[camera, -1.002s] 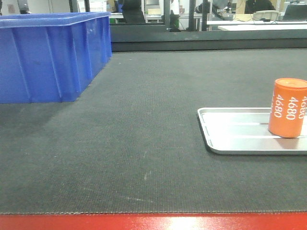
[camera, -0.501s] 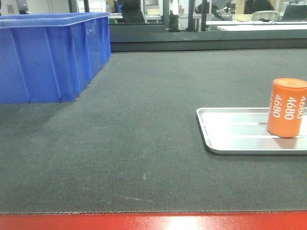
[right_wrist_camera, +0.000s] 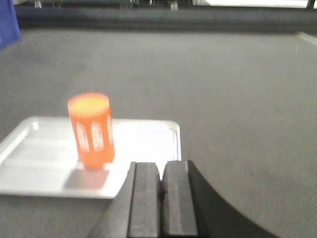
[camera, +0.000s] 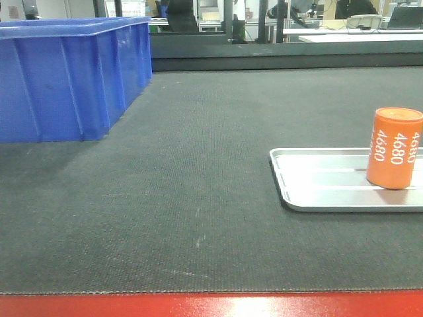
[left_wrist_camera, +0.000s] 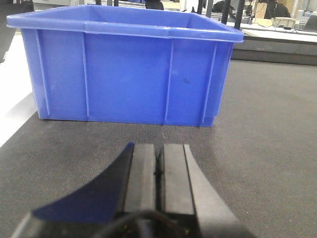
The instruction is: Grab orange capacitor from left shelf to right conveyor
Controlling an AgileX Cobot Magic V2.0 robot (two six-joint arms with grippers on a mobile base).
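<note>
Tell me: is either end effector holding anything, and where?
Nothing held. Left end effector and right end effector are both shut and empty; the orange capacitor stands free on the silver tray.

You are looking low across the belt [camera: 198, 198] from its red front edge in the front view. Your left wrist camera is facing the blue crate [left_wrist_camera: 126, 69] closely, over its claw [left_wrist_camera: 158, 171]. Your right wrist camera is sharing the tray [right_wrist_camera: 39, 168] and orange can [right_wrist_camera: 92, 130] with the front view.
</note>
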